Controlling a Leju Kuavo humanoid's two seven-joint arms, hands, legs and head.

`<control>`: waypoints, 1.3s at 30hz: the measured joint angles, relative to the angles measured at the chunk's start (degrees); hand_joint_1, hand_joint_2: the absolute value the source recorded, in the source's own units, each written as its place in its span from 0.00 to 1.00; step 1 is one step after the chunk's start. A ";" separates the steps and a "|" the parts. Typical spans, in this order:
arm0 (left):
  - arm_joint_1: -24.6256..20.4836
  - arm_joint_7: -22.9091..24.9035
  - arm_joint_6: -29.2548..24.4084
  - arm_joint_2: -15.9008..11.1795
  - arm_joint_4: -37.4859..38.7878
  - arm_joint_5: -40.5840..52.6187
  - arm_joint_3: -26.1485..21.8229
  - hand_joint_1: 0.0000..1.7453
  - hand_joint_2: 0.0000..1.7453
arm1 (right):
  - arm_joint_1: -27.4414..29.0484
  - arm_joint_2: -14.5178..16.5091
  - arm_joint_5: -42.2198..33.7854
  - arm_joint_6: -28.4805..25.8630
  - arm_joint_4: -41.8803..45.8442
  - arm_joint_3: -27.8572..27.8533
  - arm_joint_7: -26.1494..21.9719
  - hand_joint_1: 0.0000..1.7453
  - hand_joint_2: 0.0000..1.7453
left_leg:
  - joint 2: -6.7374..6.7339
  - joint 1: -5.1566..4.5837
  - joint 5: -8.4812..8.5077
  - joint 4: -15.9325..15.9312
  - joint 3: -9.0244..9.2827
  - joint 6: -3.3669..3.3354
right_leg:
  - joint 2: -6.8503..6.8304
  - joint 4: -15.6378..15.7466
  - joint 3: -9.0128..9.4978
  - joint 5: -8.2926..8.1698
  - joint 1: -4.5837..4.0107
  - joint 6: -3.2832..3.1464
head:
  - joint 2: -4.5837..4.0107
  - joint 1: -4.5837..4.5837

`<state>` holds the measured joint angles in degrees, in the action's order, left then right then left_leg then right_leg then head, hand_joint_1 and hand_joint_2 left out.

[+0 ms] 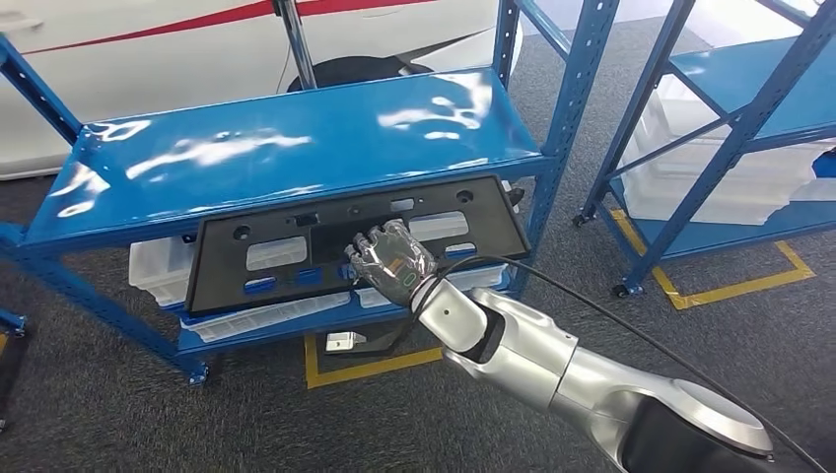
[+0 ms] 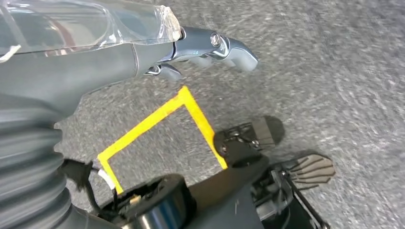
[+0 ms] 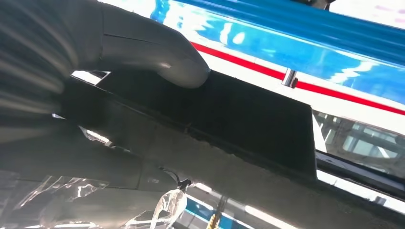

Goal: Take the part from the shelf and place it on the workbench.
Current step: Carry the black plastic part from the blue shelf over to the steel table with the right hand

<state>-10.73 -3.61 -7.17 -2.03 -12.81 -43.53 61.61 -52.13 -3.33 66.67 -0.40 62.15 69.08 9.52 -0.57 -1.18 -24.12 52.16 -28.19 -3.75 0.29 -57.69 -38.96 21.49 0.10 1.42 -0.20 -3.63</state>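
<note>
The part (image 1: 296, 251) is a long flat black panel with cut-outs. It stands tilted at the front of the blue shelf (image 1: 296, 138), between the top board and the lower level. My right hand (image 1: 391, 261) grips its lower edge right of the middle. In the right wrist view the grey thumb (image 3: 162, 52) presses on the panel's dark face (image 3: 248, 119), and the fingers lie under it. My left hand (image 2: 205, 47) hangs over the grey carpet with its fingers apart and nothing in it.
White bins (image 1: 158, 271) sit on the shelf's lower level behind the panel. A second blue rack (image 1: 749, 118) with white bins stands to the right. Yellow tape (image 1: 365, 370) marks the carpet under the shelf. A white body with a red stripe (image 1: 148, 39) lies behind.
</note>
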 joint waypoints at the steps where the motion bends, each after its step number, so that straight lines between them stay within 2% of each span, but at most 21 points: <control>1: -0.03 0.00 0.01 0.03 0.00 0.04 0.00 0.00 1.00 | 0.00 -0.07 -0.14 0.06 -0.01 -0.03 -0.02 1.00 1.00 | -0.08 0.20 0.92 -0.33 -0.53 -0.05 | 0.03 -2.80 -0.95 2.92 0.04 0.22 | 0.00 0.04; 3: -0.01 0.00 0.03 0.03 0.00 0.09 0.01 0.00 1.00 | 0.11 -0.14 -0.19 0.15 -0.02 -0.06 -0.02 1.00 1.00 | -0.15 0.32 2.36 -0.37 -2.21 -0.10 | 0.02 -10.56 -2.78 8.33 0.33 0.76 | 0.00 0.09; 5: 0.02 0.00 0.07 0.04 0.00 0.13 0.02 0.00 1.00 | 0.30 -0.24 -0.34 0.18 -0.04 -0.07 -0.02 1.00 1.00 | -0.24 0.48 3.69 -0.22 -4.02 0.20 | -0.01 -15.12 -2.57 8.53 0.75 1.32 | 0.00 0.09; 7: 0.02 0.00 0.09 0.04 0.00 0.15 0.02 0.00 1.00 | 0.33 -0.34 -0.57 0.17 -0.05 -0.09 0.07 1.00 1.00 | -0.27 0.78 4.88 0.26 -5.90 0.75 | -0.07 -12.06 1.42 5.58 1.25 1.91 | 0.00 0.09; 8: 0.02 0.00 0.09 0.02 0.00 0.15 0.02 0.00 1.00 | 0.26 -0.35 -0.66 0.16 -0.05 -0.13 0.11 1.00 1.00 | -0.26 0.87 5.30 0.72 -6.82 1.11 | -0.09 -8.09 4.56 5.20 1.45 2.23 | 0.00 0.10; 10: -0.04 -0.01 0.08 -0.02 0.00 0.17 0.02 0.00 1.00 | 0.14 -0.31 -0.71 0.14 -0.03 -0.29 0.18 1.00 1.00 | -0.21 0.94 5.98 1.85 -8.27 1.84 | 0.08 -0.75 9.49 6.48 1.38 1.98 | 0.00 0.09; 11: -0.03 -0.02 0.07 -0.04 0.00 0.19 0.02 0.00 1.00 | 0.12 -0.29 -0.73 0.13 -0.02 -0.37 0.20 1.00 1.00 | -0.19 1.00 6.39 2.20 -8.73 2.14 | 0.15 1.15 10.47 7.28 1.12 1.54 | 0.00 0.08; 13: 0.17 -0.03 0.08 -0.04 0.00 0.23 0.02 0.00 1.00 | 0.19 -0.31 -0.82 0.15 -0.02 -0.45 0.24 1.00 1.00 | -0.14 1.41 7.06 2.46 -9.29 2.74 | 0.06 1.65 10.07 6.87 0.73 0.23 | 0.00 0.04; 15: 0.49 -0.02 0.14 -0.01 0.00 0.23 0.04 0.00 1.00 | 0.22 -0.33 -1.02 0.17 -0.03 -0.48 0.31 1.00 1.00 | -0.05 1.81 4.43 4.77 -10.41 3.35 | -0.10 1.67 8.97 5.67 0.65 -0.86 | 0.00 0.03; 18: 0.51 -0.02 0.20 0.04 0.00 0.24 0.07 0.00 1.00 | 0.22 -0.33 -1.20 0.18 -0.03 -0.55 0.40 1.00 1.00 | 0.00 1.94 -4.09 15.85 -13.49 4.01 | -0.13 1.64 6.55 3.69 0.58 -1.55 | 0.00 -0.01; 20: 0.40 -0.02 0.19 0.04 0.00 0.23 0.07 0.00 1.00 | 0.28 -0.34 -1.23 0.17 -0.03 -0.56 0.39 1.00 1.00 | 0.02 1.92 -5.46 20.68 -13.51 4.00 | -0.09 1.59 4.81 2.40 0.50 -1.55 | 0.00 -0.02; 21: 0.37 -0.02 0.19 0.03 0.00 0.22 0.07 0.00 1.00 | 0.29 -0.34 -1.26 0.16 -0.03 -0.57 0.39 1.00 1.00 | 0.03 1.90 -4.46 20.04 -12.07 3.87 | -0.07 1.57 4.00 1.78 0.49 -1.48 | 0.00 -0.02; 23: 0.24 -0.02 0.17 0.03 0.00 0.14 0.07 0.00 1.00 | 0.26 -0.33 -1.35 0.08 -0.03 -0.61 0.34 1.00 1.00 | 0.14 1.79 -2.17 13.32 -6.47 3.34 | -0.05 1.56 2.63 0.58 0.49 -1.22 | 0.00 -0.02; 25: -0.04 -0.02 0.15 0.02 0.00 0.06 0.07 0.00 1.00 | 0.14 -0.30 -1.48 -0.01 -0.03 -0.74 0.27 1.00 1.00 | 0.35 1.41 -2.36 4.98 -0.96 2.73 | -0.10 1.66 1.84 -0.50 0.50 -0.68 | 0.00 0.02; 26: -0.16 -0.01 0.15 0.01 0.00 0.05 0.07 0.00 1.00 | 0.03 -0.28 -1.61 -0.05 -0.03 -0.81 0.19 1.00 1.00 | 0.44 1.15 -2.84 2.55 0.38 2.49 | -0.15 1.76 1.65 -1.02 0.56 -0.36 | 0.00 0.03; 29: -0.24 0.05 0.06 0.02 0.00 -0.04 0.07 0.00 1.00 | -0.28 -0.22 -2.21 -0.28 -0.19 -0.88 -0.43 1.00 1.00 | 0.34 0.95 -1.70 1.18 0.01 1.60 | -0.20 1.98 1.17 -1.70 0.77 0.63 | 0.00 -0.04; 31: -0.29 0.07 -0.04 0.04 0.00 -0.15 0.05 0.00 1.00 | -0.53 -0.24 -2.45 -0.44 -0.52 -0.91 -0.81 1.00 1.00 | 0.18 1.16 -0.11 0.75 -1.08 0.83 | -0.20 -1.12 -0.17 2.17 0.76 1.01 | 0.00 -0.02; 33: -0.27 0.07 -0.10 0.05 0.00 -0.28 0.04 0.00 1.00 | -0.69 -0.26 -2.48 -0.59 -0.88 -0.93 -0.97 1.00 1.00 | 0.12 1.06 1.28 0.76 -2.67 0.45 | -0.20 -8.55 -2.16 8.16 0.77 1.27 | 0.00 0.05; 35: -0.16 0.07 -0.13 0.06 0.00 -0.36 0.04 0.00 1.00 | -0.68 -0.26 -2.49 -0.69 -1.31 -0.93 -1.03 1.00 1.00 | 0.09 0.94 2.70 0.83 -4.42 0.43 | -0.19 -14.92 -2.85 9.93 0.78 1.50 | 0.00 0.08; 37: -0.08 0.06 -0.11 0.07 0.00 -0.34 0.04 0.00 1.00 | -0.68 -0.25 -2.50 -0.74 -1.68 -0.93 -1.04 1.00 1.00 | 0.08 0.92 4.08 0.98 -6.23 0.63 | -0.20 -14.30 -0.16 7.22 0.82 1.56 | 0.00 0.10; 39: -0.02 0.03 -0.12 0.06 0.00 -0.27 0.04 0.00 1.00 | -0.82 -0.14 -2.50 -0.76 -1.89 -0.94 -1.05 1.00 1.00 | 0.10 0.87 5.16 1.48 -7.80 1.12 | -0.21 -6.60 5.95 5.83 0.83 1.51 | 0.00 0.12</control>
<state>-10.75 -3.57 -7.29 -1.97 -12.81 -43.81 61.66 -52.95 -3.46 64.17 -1.16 60.27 68.14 8.47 -0.46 -0.31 -18.96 53.64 -35.99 -2.64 0.08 -64.29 -33.02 27.32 0.93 2.92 -0.20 -3.51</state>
